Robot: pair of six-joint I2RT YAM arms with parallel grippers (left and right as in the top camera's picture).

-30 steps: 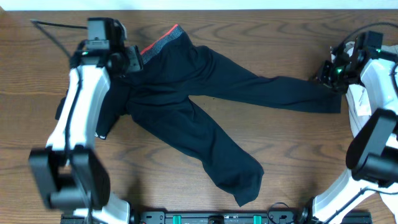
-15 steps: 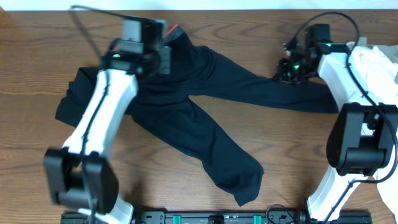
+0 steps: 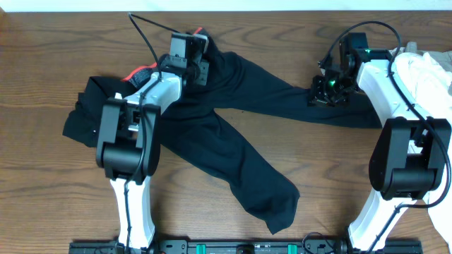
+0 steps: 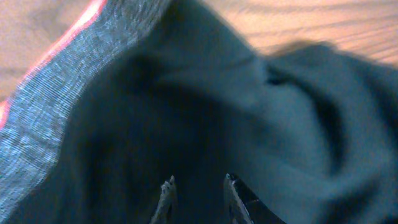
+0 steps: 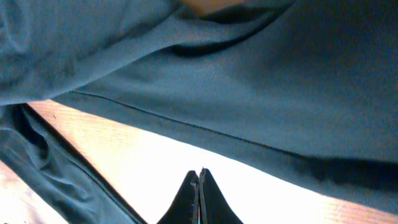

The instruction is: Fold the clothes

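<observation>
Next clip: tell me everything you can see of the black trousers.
The black trousers lie unfolded and rumpled on the wooden table, in a soft, stretchy-looking fabric. The grey waistband with its red-orange edge is at the far left. One narrow leg runs right, the other diagonally toward the near edge. The left gripper hovers at the waist, fingers slightly apart. The right gripper, shut, is by the right-running leg. Contact cannot be told.

table: brown wood grain | black garment: crumpled heap near the table's left end | white cloth: bunched at the right edge, partly cut off
</observation>
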